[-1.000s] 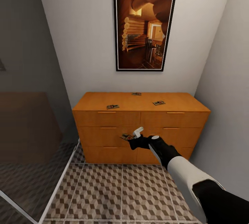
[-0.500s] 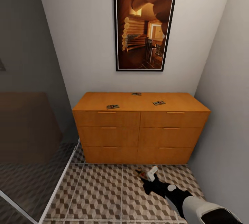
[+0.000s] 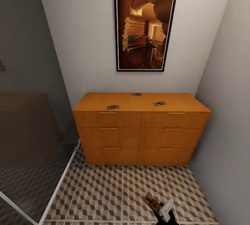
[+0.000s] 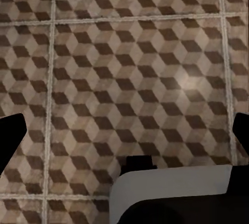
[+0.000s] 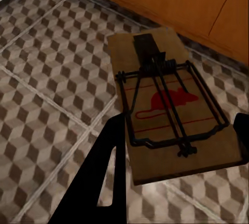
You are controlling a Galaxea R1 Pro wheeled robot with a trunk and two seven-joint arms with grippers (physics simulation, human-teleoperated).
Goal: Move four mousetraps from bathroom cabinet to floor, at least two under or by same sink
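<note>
My right tool (image 3: pixel 166 214) grips one mousetrap (image 3: pixel 152 203) well above the bathroom floor (image 3: pixel 104 190), not yet released; three mousetraps (image 3: pixel 113 107) remain on the cabinet (image 3: pixel 139 131). My left tool is (image 4: pixel 124 141) spread open.

Matt tan wooden mousetrap (image 5: pixel 171 105) with dark metal wire, smooth orange-brown wooden cabinet (image 3: pixel 140 127), matt patterned floor tiles (image 3: pixel 104 193)
</note>
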